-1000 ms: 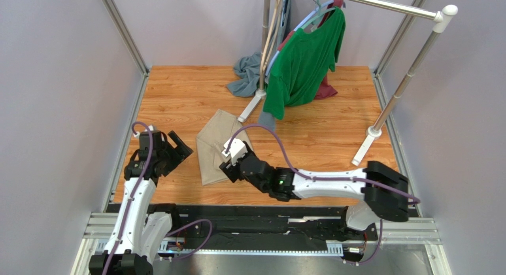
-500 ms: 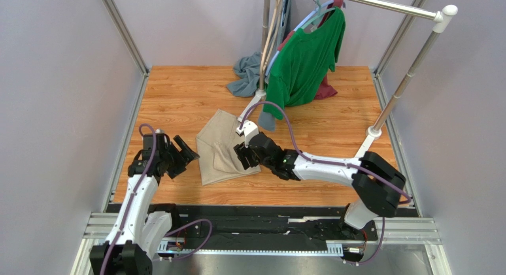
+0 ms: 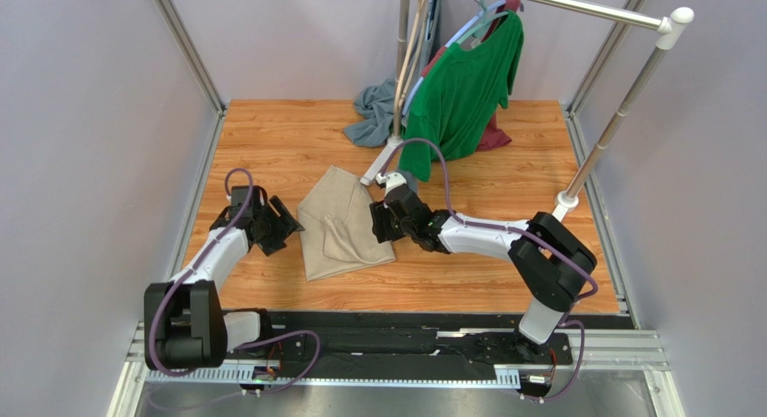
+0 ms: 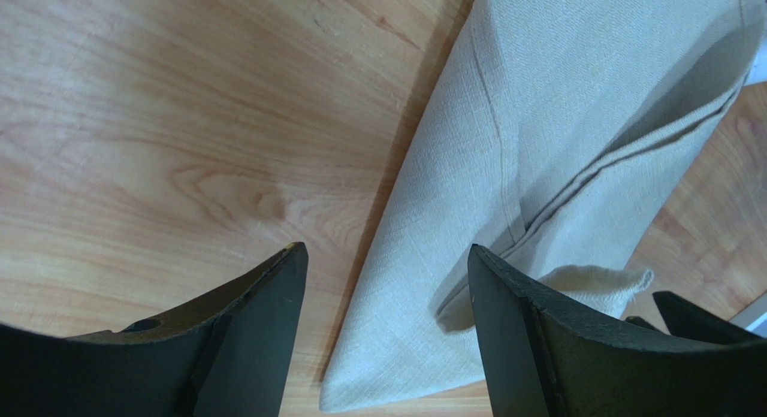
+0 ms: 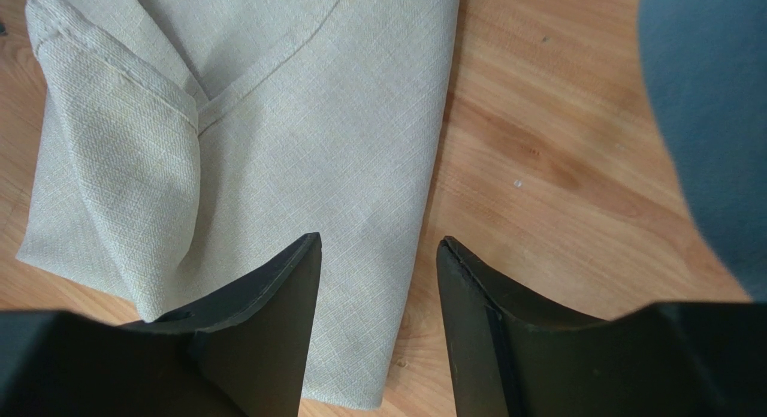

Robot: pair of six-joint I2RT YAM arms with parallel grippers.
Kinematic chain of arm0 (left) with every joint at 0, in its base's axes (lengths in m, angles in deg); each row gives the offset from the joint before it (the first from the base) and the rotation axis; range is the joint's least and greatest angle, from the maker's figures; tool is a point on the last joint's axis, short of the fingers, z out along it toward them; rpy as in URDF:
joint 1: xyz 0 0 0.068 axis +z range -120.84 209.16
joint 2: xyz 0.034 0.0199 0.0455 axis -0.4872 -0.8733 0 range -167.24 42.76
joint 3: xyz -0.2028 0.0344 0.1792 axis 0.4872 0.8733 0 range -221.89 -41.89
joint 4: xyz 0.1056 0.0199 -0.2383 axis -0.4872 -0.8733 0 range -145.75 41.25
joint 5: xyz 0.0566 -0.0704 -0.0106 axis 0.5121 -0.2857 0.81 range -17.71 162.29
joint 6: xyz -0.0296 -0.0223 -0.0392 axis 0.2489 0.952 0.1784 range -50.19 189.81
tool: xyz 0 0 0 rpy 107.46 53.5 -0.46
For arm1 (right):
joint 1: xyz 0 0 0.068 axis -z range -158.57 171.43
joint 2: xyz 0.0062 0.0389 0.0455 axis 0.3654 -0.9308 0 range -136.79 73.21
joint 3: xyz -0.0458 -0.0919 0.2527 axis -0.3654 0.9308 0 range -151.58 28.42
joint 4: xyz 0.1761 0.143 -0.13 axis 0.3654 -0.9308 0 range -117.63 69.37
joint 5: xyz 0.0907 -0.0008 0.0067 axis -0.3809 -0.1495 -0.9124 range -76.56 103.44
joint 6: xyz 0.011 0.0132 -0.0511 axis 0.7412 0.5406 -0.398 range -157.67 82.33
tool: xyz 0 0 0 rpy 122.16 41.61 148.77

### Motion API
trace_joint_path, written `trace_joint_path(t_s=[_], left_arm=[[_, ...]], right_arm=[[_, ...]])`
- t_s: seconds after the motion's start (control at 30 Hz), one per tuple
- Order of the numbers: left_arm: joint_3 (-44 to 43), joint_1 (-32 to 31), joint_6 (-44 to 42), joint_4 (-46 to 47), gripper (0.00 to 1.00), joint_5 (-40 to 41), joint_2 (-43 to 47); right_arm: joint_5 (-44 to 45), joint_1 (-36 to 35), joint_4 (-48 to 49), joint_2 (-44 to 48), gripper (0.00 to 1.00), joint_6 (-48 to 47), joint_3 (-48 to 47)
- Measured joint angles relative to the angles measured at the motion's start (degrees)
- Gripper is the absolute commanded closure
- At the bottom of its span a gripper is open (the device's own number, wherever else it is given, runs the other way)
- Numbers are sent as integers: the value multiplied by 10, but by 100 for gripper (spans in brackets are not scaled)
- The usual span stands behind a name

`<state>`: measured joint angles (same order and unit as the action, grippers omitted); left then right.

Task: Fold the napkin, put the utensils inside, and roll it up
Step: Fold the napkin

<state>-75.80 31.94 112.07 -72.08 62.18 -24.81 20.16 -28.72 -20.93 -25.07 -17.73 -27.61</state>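
Napkin (image 3: 335,221) lies half-folded on bench (image 3: 270,138), long axis near-far, between left claw (image 3: 281,226) at its left edge and right claw (image 3: 378,225) at its right edge; both claws apart, empty.

Bare worktop (image 3: 270,134) lies open at the far left and along the near edge; behind the napkin (image 3: 338,224), the rack foot (image 3: 374,168), hanging green shirt (image 3: 464,89) and grey cloth (image 3: 371,111) crowd the way.
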Motion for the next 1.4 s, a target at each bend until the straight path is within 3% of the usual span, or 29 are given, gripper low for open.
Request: trace_joint_path(t_s=[0.33, 0.53, 0.73, 0.9, 0.97, 1.17, 1.4], left_arm=[[-8, -2, 14, 94, 27, -25, -88], [-8, -10, 28, 126, 23, -25, -109], [-12, -13, 34, 120, 19, -2, -88], [-50, -13, 21, 76, 19, 36, -13], [-60, -13, 9, 63, 19, 47, 24], [-54, -30, -16, -4, 21, 52, 116], [-38, -160, -17, -66, 26, 58, 118]], right_arm=[[-16, 2, 7, -20, 52, 68, 41], [-22, 4, 24, -21, 63, 93, 49], [-53, 5, 55, -20, 66, 138, 67], [-69, -10, 71, -17, 66, 178, 80], [-74, -27, 70, -17, 66, 191, 80], [-79, -72, 70, -13, 46, 215, 82], [-59, -83, 33, 29, 39, 210, 105]])
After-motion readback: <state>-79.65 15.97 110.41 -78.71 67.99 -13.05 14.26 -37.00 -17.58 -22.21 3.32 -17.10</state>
